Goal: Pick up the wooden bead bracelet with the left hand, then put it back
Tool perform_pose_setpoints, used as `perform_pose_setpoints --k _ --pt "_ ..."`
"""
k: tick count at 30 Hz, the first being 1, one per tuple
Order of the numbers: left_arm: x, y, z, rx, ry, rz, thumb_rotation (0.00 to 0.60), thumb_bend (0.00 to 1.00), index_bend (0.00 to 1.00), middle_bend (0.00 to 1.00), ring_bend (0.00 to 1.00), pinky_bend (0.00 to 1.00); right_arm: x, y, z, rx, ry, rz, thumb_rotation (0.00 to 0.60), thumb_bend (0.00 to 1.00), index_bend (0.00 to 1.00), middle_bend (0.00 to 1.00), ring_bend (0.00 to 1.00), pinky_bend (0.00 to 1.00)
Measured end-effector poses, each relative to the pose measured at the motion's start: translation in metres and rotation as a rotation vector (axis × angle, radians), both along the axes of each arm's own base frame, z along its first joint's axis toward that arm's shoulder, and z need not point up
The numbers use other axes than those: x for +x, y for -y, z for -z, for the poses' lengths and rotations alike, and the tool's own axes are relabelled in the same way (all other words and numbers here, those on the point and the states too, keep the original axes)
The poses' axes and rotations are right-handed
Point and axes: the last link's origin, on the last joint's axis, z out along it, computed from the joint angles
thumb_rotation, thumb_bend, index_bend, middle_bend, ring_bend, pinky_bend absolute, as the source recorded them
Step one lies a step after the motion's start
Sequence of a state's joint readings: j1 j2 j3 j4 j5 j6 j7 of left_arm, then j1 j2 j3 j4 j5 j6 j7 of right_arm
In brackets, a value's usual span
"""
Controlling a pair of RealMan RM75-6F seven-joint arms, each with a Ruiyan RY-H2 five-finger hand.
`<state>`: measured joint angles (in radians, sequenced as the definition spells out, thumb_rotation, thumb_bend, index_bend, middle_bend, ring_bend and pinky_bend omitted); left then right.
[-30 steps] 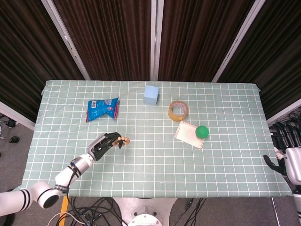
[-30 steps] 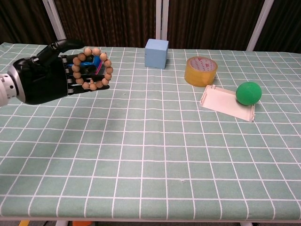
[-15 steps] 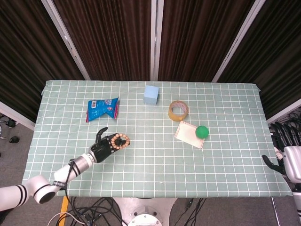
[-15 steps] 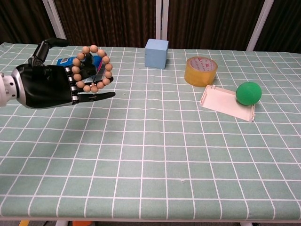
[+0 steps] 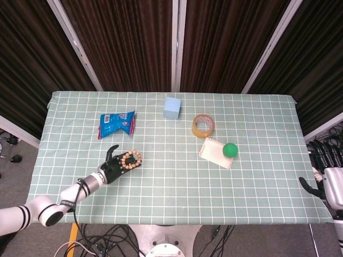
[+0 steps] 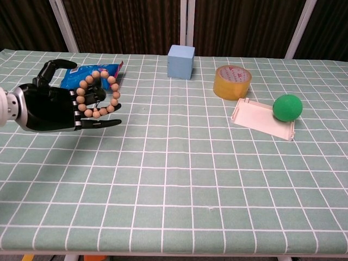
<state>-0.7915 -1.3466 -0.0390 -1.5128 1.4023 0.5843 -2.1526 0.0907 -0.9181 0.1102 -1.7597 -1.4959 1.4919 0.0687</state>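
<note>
The wooden bead bracelet [image 6: 115, 95] [image 5: 132, 154] stands upright, looped over the fingers of my left hand [image 6: 49, 106] [image 5: 110, 170]. The black hand hovers low over the left part of the green checked table [image 5: 171, 182], its thumb raised and its fingers stretched to the right under the beads. It carries the bracelet, which does not lie flat on the cloth. My right hand [image 5: 328, 184] hangs beyond the table's right edge with its fingers apart and nothing in it.
A blue snack bag [image 6: 89, 73] [image 5: 117, 123] lies just behind the left hand. Further right are a light blue cube [image 6: 181, 61], a yellow tape roll [image 6: 232, 81], and a white tray [image 6: 261, 119] with a green ball [image 6: 287, 107] against it.
The left hand has moved slightly to the left and sunk lower, bracelet with it. Its fingers have uncurled from a closed grip to a stretched pose. The right hand has barely moved.
</note>
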Motion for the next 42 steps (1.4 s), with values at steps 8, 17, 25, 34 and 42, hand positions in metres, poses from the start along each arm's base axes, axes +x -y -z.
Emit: perform_pose_setpoints --k 8,17,25,34,42 --pt "0.001 -0.001 -0.002 0.023 -0.041 0.028 0.093 0.35 0.59 0.61 0.24 0.15 0.000 -0.001 0.000 -0.003 0.003 -0.005 0.600 0.14 0.00 0.04 0.00 0.00" --pt "0.003 0.001 -0.003 0.032 -0.039 0.034 0.174 0.36 0.56 0.69 0.33 0.14 0.000 -0.002 0.000 -0.004 0.007 -0.007 0.600 0.13 0.00 0.04 0.00 0.00" --pt "0.001 0.001 -0.007 0.143 -0.123 0.175 0.201 0.38 0.57 0.67 0.33 0.13 0.001 -0.003 0.000 -0.009 -0.001 -0.017 0.600 0.12 0.00 0.04 0.00 0.00" --pt "0.004 0.005 -0.007 0.422 -0.358 0.464 0.125 0.38 0.62 0.69 0.33 0.13 0.002 -0.003 0.003 -0.011 -0.003 -0.027 0.600 0.12 0.00 0.04 0.00 0.00" --pt "0.008 0.010 -0.001 0.528 -0.451 0.509 0.253 0.45 0.62 0.70 0.33 0.13 0.000 -0.005 0.002 -0.020 -0.001 -0.026 0.600 0.12 0.00 0.05 0.00 0.00"
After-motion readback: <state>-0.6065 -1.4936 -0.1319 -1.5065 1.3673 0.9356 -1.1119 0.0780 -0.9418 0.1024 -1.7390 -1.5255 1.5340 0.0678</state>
